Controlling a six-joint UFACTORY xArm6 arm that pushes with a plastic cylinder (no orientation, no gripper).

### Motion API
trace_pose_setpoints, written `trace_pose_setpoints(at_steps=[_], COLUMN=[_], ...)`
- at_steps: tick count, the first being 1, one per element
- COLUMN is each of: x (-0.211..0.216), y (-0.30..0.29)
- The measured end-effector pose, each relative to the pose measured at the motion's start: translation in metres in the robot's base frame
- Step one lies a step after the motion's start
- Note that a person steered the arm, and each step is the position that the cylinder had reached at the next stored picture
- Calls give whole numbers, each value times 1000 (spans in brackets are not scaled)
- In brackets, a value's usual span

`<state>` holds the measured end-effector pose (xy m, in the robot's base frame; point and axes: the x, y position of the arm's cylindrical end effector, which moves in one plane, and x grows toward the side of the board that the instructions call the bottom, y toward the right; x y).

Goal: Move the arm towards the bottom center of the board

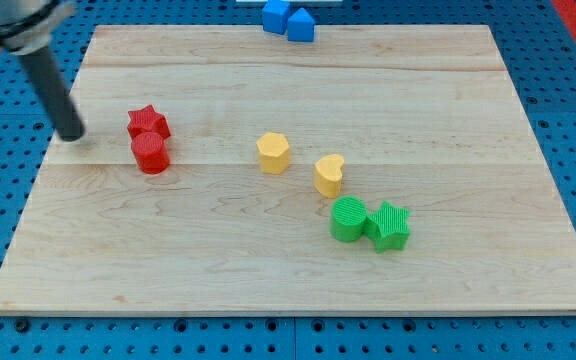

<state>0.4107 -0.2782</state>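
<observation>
My tip point(72, 136) rests on the wooden board point(268, 270) near its left edge, in the upper left of the view. It stands just left of a red star block point(148, 123) and a red cylinder point(151, 154), apart from both. The dark rod rises from the tip toward the view's top left.
A yellow hexagon block point(273, 153) and a yellow heart block point(330, 174) lie near the middle. A green cylinder point(348, 219) touches a green star point(389, 225) to their lower right. Two blue blocks point(288, 19) sit at the top edge.
</observation>
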Motion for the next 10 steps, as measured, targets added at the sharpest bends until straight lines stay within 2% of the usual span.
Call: trace_pose_setpoints(at_steps=[1, 2, 4, 5, 7, 8, 10], x=[50, 70, 120, 123, 160, 160, 160], y=[-20, -26, 33, 42, 125, 153, 173])
